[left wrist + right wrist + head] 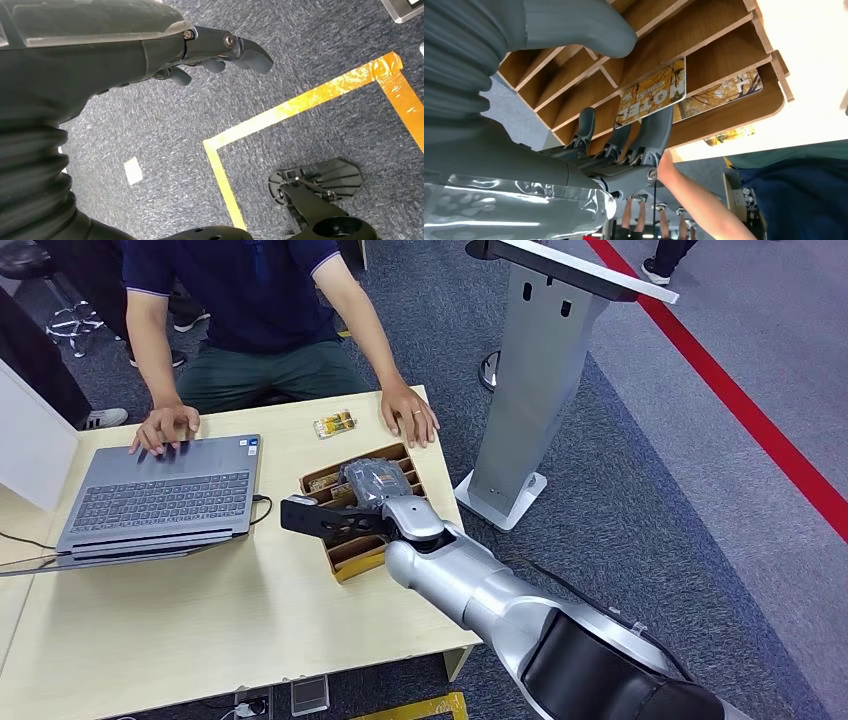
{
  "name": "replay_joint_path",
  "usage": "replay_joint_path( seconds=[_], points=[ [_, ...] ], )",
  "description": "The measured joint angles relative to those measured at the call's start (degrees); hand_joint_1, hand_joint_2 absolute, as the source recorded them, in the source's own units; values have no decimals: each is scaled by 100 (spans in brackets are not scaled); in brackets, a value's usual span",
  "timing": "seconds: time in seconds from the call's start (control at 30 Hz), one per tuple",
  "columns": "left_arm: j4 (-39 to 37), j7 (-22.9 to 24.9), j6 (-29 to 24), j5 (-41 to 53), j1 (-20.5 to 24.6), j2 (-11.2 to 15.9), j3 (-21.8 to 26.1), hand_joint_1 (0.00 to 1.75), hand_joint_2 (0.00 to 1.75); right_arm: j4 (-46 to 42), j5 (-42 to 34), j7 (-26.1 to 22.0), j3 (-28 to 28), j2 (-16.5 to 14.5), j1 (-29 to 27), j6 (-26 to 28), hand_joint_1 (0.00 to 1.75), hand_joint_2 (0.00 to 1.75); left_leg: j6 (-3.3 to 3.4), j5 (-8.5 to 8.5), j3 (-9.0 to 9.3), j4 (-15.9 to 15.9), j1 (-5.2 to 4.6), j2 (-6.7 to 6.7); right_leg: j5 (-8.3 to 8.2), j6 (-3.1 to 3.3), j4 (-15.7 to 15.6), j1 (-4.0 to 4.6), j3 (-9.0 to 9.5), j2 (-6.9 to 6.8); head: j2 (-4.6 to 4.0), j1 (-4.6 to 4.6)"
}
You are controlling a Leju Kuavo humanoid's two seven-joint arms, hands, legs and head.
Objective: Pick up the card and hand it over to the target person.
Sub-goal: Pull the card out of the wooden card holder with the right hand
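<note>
- Right hand (375,490) reaches over the wooden card rack (352,558) on the table (180,620), its silver arm coming in from the lower right of the head view
- Seen from the right wrist, this hand (624,135) has its dark fingers (659,131) under a yellow card (651,92) printed "HOTEL", with the thick grey thumb (589,25) above it; the card's near edge sits against the fingers, but whether thumb and fingers actually pinch it I cannot tell
- That card lies tilted in one of the rack's slots, just beyond the fingertips and between them and the thumb
- Second card (724,90) of the same yellow pattern rests in the neighbouring slot, one divider further from the hand
- Another small card (334,424) lies flat on the table beyond the rack, near the person's hand (410,412)
- Person (250,300) in a dark blue shirt sits at the far side of the table, one hand resting beside the rack and the other hand (165,427) on the laptop (160,502)
- Left hand (215,50) hangs over blue carpet (165,130) crossed by yellow tape (280,112), fingers loosely curled and holding nothing
- Grey stand (530,380) rises from the floor to the right of the table
</note>
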State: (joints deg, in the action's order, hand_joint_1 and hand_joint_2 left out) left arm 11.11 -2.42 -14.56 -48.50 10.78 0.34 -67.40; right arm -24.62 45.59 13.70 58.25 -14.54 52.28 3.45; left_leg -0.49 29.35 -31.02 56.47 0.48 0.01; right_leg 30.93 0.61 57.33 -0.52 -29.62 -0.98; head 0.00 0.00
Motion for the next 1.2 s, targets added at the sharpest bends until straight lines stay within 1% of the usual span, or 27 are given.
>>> replay_joint_path(
  seconds=[0.07, 0.13, 0.3, 0.47, 0.57, 0.63, 0.77, 1.03, 1.2],
  points=[
    [0, -2, -1, 1, -1, -1, 0, 0, 175, -4, 5, 5, 0, -1, -3, 3, 91, 175, 0, 1, -1, 1, 0, 2, 0, 0, 0, 0, -1, 2, 0, 0],
    [0, -5, -3, -1, -2, -2, 2, 0, 175, -10, 10, 9, -1, -2, -7, 6, 100, 175, 0, 2, -1, 1, -1, 4, 1, 0, 1, -1, -2, 3, 0, 0],
    [2, -8, -3, -1, 2, -3, 4, 0, 175, -13, 12, 12, -2, -2, -13, 10, 137, 175, 0, 4, 0, 1, -1, 2, 4, 1, 1, -1, 0, 1, 0, 0],
    [3, -7, -1, -2, 2, -4, 5, 0, 175, -10, 11, 12, -4, 7, -14, 12, 163, 175, 0, 3, 0, 1, -1, 1, 2, 0, 0, -1, 1, 0, 0, 0],
    [10, -11, 20, -4, 6, -4, 6, 0, 175, -6, 9, 12, -8, 15, -12, 8, 169, 175, 0, 3, 0, 2, -1, 2, 2, 0, 2, -1, 0, 1, 0, 0],
    [22, -35, 75, 17, 13, 3, -16, 0, 175, -2, 3, 10, -16, 23, -10, 1, 169, 175, 0, 2, 0, 2, -1, 0, 2, 0, 2, -1, 0, -1, 0, 0],
    [9, -87, 110, 47, 41, -3, -36, 0, 175, 5, 2, 3, -35, 44, -11, 11, 175, 175, 0, 2, 0, 1, -1, -1, 3, 1, 1, -1, 0, -2, 0, 0],
    [-2, -30, 92, 30, 80, -3, -9, 0, 175, -12, 13, 39, -100, 100, 12, 127, 175, 175, 0, 0, 0, 2, 0, -4, 1, 0, 0, 0, 1, -4, 0, 0],
    [-5, -52, 72, 2, 72, 3, 23, 0, 175, -192, -97, -11, -299, 198, 160, 351, 175, 175, 0, 2, -7, 8, -1, -4, 4, 0, 6, -1, -5, -6, 0, 0]
  ],
)
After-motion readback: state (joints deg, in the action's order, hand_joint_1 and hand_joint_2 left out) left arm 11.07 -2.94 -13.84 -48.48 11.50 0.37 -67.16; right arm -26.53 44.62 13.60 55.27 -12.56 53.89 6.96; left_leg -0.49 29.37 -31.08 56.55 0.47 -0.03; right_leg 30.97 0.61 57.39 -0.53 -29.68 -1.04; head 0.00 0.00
